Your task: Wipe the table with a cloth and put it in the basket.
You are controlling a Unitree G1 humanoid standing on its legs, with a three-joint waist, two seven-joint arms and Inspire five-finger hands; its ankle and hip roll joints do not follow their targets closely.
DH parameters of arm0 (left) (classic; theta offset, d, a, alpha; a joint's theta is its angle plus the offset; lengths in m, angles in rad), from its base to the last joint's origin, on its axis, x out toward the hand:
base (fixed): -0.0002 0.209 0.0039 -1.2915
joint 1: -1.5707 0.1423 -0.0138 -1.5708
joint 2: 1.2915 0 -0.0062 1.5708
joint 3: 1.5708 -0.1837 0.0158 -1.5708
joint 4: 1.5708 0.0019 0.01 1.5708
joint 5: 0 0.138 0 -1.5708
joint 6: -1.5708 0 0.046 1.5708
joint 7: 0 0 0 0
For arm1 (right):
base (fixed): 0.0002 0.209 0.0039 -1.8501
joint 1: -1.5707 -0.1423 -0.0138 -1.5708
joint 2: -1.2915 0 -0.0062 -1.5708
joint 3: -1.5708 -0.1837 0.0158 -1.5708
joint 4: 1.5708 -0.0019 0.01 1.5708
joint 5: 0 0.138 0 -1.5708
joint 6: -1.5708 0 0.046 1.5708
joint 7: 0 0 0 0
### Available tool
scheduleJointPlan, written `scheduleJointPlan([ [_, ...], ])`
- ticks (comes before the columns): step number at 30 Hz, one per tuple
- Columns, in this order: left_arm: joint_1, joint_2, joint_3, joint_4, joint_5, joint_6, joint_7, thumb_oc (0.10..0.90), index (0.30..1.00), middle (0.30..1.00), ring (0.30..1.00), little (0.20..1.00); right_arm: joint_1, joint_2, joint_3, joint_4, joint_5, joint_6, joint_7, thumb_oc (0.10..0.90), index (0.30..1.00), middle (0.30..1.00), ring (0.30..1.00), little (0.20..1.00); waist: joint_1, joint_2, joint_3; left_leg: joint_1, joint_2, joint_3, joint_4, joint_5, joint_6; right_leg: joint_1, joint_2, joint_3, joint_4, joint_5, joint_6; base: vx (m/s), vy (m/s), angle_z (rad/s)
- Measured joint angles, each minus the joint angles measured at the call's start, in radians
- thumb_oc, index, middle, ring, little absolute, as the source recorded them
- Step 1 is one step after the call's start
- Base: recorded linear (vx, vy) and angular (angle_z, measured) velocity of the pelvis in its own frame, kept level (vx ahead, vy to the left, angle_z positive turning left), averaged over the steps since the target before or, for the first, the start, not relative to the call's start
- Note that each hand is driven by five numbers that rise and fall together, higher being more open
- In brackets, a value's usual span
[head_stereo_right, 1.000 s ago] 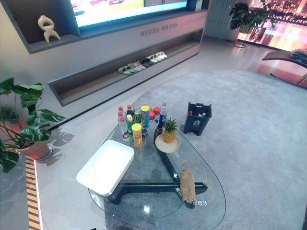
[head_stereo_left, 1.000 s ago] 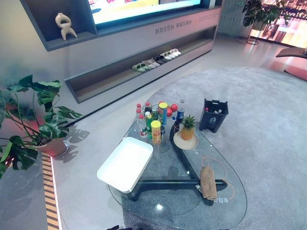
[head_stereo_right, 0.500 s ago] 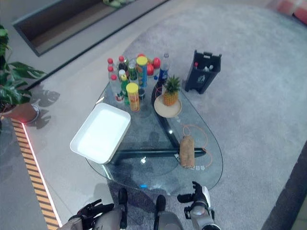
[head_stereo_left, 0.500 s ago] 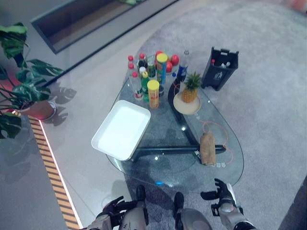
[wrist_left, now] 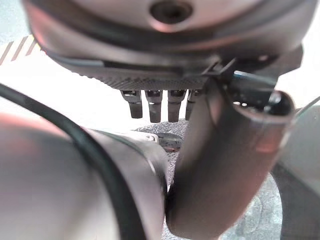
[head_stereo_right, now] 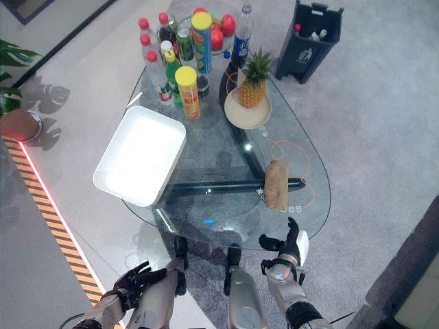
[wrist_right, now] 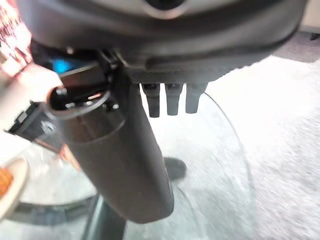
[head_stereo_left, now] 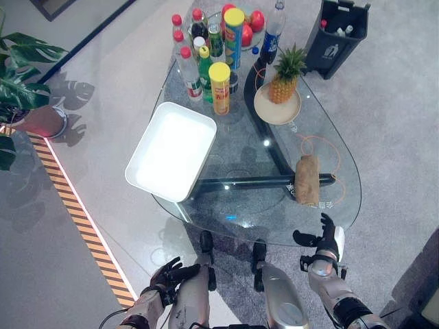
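A rolled brown cloth (head_stereo_left: 306, 178) lies on the near right part of the glass table (head_stereo_left: 236, 147). On the table's left side a white rectangular basket (head_stereo_left: 171, 154) stands empty and overhangs the edge. My right hand (head_stereo_left: 323, 239) hovers over the table's near edge, below the cloth, with fingers straight and open and nothing in it; the glass shows past its fingers (wrist_right: 166, 101). Low beside the table's near left corner, my left hand (head_stereo_left: 167, 274) hangs relaxed and open, holding nothing.
Several bottles and cans (head_stereo_left: 209, 58) crowd the table's far end, beside a pineapple on a plate (head_stereo_left: 279, 96). An orange cord (head_stereo_left: 315, 145) loops near the cloth. A dark bin (head_stereo_left: 336, 27) stands on the carpet beyond, and a potted plant (head_stereo_left: 27, 82) at the left.
The camera has tilted down, so the whole scene has shifted. Both hands have come into view, and the right hand has risen closer to the table's near edge.
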Motion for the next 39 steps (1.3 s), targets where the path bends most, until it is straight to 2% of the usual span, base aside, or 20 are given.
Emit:
scheduleJointPlan([
  [10,-0.007,-0.003,-0.002,-0.069,-0.027,0.005,0.020,0.800,0.900,0.900,0.900,0.900,-0.100,-0.018,-0.046,-0.099,0.026,0.004,-0.076,0.800,0.900,0.900,0.900,0.900,0.002,0.018,0.038,-0.073,-0.005,0.008,0.050,0.002,0.003,-0.110,-0.016,0.015,0.120,-0.032,-0.007,0.00,0.007,-0.02],
  [17,-0.032,0.000,-0.023,-0.117,-0.033,0.013,0.023,0.800,0.900,0.900,0.900,0.900,-0.182,-0.061,-0.066,-0.147,0.026,0.045,-0.102,0.800,0.900,0.900,0.900,0.900,0.009,0.033,0.047,-0.172,-0.013,0.007,0.081,0.007,0.003,-0.231,-0.030,0.020,0.202,-0.051,-0.013,0.03,0.021,0.03],
  [25,-0.039,0.001,-0.043,-0.169,-0.072,0.015,0.039,0.800,0.900,0.900,0.900,0.900,-0.220,-0.062,-0.064,-0.169,0.026,0.089,-0.133,0.800,0.900,0.900,0.900,0.900,0.018,0.035,0.048,-0.255,-0.019,0.006,0.106,0.015,0.007,-0.322,-0.040,0.020,0.243,-0.056,-0.016,0.02,0.011,0.01],
  [39,-0.042,0.013,-0.043,-0.243,-0.123,0.022,0.072,0.800,0.900,0.900,0.900,0.900,-0.301,-0.092,-0.065,-0.177,0.065,0.102,-0.181,0.800,0.900,0.900,0.900,0.900,0.022,0.036,0.048,-0.371,-0.024,0.000,0.124,0.031,0.002,-0.454,-0.048,0.024,0.297,-0.059,-0.023,0.00,0.000,0.00],
])
